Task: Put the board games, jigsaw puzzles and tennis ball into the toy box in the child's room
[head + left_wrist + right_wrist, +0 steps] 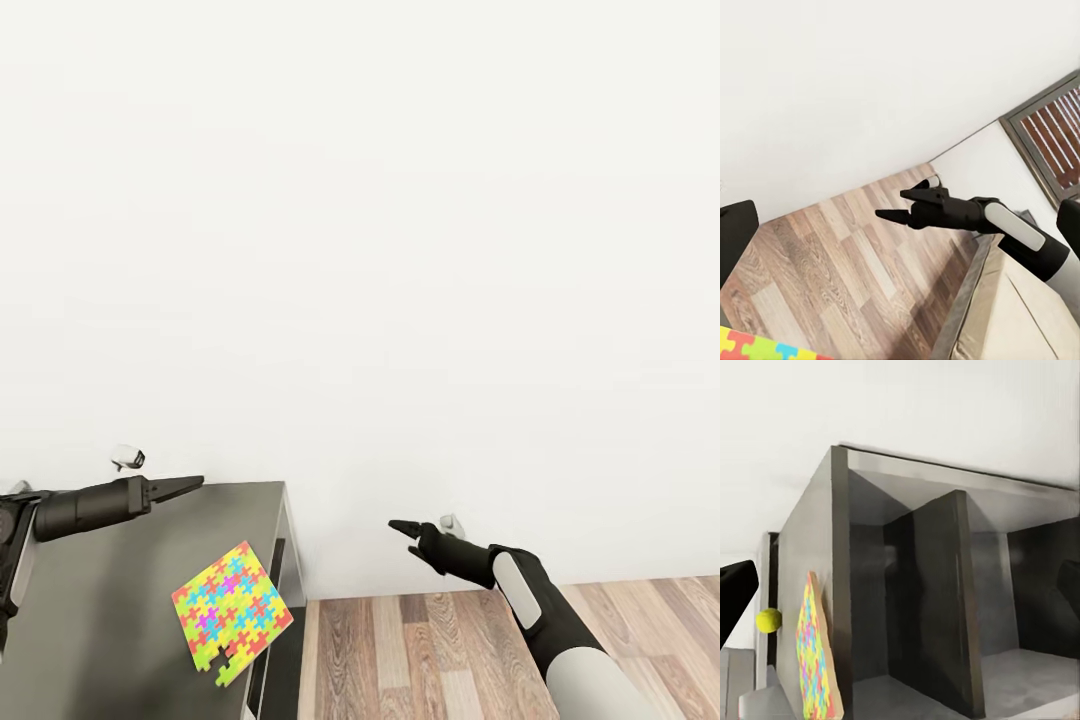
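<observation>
One jigsaw puzzle [232, 610] lies flat on the dark grey table [100, 600], its right corner hanging over the table's right edge. In the right wrist view the jigsaw puzzle [814, 660] is seen edge-on, and the tennis ball [769, 620] rests beyond it. My left gripper [198, 482] hovers open over the table's far edge, above and behind the puzzle, holding nothing. Over the floor to the right of the table, my right gripper [395, 525] [891, 204] is open and empty. The bed [1020, 315] shows past my right arm. The toy box and board games are out of view.
A plain white wall [400, 250] stands close ahead. Wood floor [430, 650] runs to the right of the table. The table's dark side has open compartments [930, 607]. A window with blinds [1050, 135] is beyond the bed.
</observation>
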Tool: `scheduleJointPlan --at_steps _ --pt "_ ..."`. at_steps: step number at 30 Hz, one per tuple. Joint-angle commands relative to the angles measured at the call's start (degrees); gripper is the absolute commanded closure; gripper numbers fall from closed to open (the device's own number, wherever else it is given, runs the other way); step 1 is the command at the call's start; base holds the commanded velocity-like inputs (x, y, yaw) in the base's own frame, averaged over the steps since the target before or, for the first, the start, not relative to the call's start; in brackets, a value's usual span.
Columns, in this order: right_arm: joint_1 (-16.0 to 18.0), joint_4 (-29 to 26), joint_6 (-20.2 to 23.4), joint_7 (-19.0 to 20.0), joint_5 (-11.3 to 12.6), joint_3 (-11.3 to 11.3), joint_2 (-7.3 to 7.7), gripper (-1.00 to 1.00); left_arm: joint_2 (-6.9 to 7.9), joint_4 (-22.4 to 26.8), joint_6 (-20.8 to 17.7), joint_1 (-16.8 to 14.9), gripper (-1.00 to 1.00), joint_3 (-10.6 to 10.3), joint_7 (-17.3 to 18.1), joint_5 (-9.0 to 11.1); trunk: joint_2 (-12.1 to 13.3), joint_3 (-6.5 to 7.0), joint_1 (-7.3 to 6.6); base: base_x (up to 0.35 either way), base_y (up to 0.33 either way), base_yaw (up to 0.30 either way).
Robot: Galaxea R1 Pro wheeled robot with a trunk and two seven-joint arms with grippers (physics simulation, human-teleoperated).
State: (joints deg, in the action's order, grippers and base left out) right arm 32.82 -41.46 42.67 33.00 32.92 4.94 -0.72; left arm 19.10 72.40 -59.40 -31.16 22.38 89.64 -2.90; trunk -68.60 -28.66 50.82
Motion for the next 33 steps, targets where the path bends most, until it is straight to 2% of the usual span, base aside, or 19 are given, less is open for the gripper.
scheduleJointPlan --at_steps 1,7,10,13,16,19,23,29,33 --pt "0.0 0.0 -0.3 0.0 0.0 0.2 -0.07 -1.0 -0.07 0.0 -0.6 0.0 -1.0 0.0 0.4 -0.4 0.0 -0.06 0.0 0.0 0.0 0.0" --pt "0.0 0.4 -1.0 -0.9 -0.3 0.0 -0.14 -1.0 -0.13 0.1 -0.4 0.0 -1.0 0.0 0.4 -0.5 0.0 -0.06 0.0 0.0 0.0 0.0" --pt "0.0 0.9 -0.2 -2.7 -0.3 -0.2 -0.33 -1.0 -0.15 0.1 -0.3 0.0 -1.0 0.0 0.4 -0.5 0.0 -0.06 0.0 0.0 0.0 0.0" --pt "0.0 1.1 1.7 -4.3 -0.3 -0.3 -1.18 -1.0 -0.24 0.1 -0.2 0.1 -1.0 0.0 0.4 -0.5 0.0 -0.06 0.0 0.0 0.0 0.0" --pt "0.1 1.1 4.2 -4.8 -0.3 -0.3 -2.71 -1.0 -0.32 0.2 0.0 0.1 -1.0 0.0 0.4 -0.5 0.0 -0.06 0.0 0.0 0.0 0.0" --pt "0.2 0.9 6.4 -5.3 -0.6 -0.4 -4.91 -1.0 -0.36 0.2 0.5 0.1 -1.0 -0.1 0.4 -0.4 0.0 -0.06 0.0 0.0 0.0 0.0" --pt "0.3 0.8 7.2 -5.4 -0.6 -0.4 -6.0 -1.0 -0.38 0.2 0.7 0.1 -1.0 -1.0 0.4 -0.2 0.0 -0.06 0.0 0.0 0.0 0.0" --pt "0.4 0.8 7.6 -5.2 -0.2 -0.4 -6.61 -1.0 -0.38 0.3 0.8 0.1 -1.0 -2.9 0.4 -0.1 0.0 -0.06 0.0 0.0 0.0 0.0" --pt "0.4 0.8 7.7 -5.6 -0.4 -0.7 -8.0 -1.0 -0.38 0.3 0.8 0.1 -1.0 -3.5 0.4 0.0 0.0 -0.06 0.0 -0.024 0.006 0.0"
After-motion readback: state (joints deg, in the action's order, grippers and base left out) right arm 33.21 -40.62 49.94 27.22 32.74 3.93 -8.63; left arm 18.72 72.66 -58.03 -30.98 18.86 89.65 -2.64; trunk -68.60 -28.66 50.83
